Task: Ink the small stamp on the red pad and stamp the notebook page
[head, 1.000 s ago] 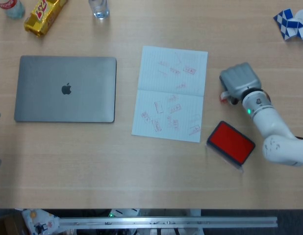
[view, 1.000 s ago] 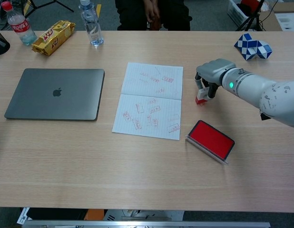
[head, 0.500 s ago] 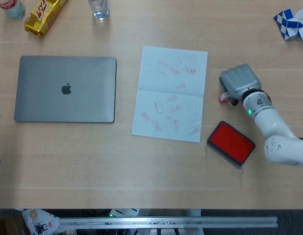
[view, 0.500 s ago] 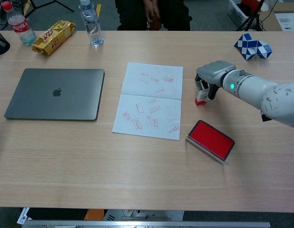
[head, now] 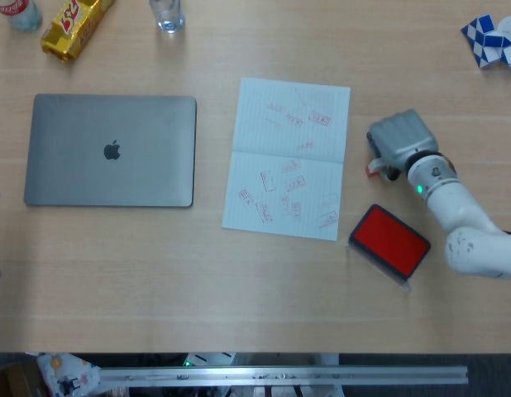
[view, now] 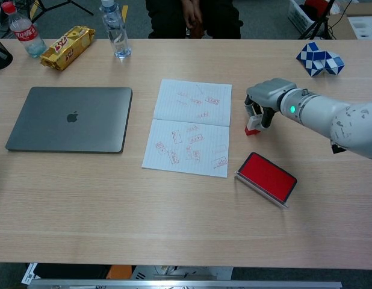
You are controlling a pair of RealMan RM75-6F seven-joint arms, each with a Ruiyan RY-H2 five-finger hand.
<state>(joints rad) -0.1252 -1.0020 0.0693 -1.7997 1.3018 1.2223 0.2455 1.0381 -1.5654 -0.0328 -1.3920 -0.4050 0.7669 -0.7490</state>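
The right robot hand (view: 265,101), grasping the small stamp (view: 252,125), has edged slightly closer to the notebook (view: 191,127).

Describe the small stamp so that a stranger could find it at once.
Start at the open notebook in the table's middle and look just past its right edge. There the right hand grips the small stamp, white with a red base, far smaller than the red pad nearby.

Notebook (head: 290,155) between laptop (head: 111,150) and stamp (view: 253,125); ink pad (head: 389,241) nearer, right.
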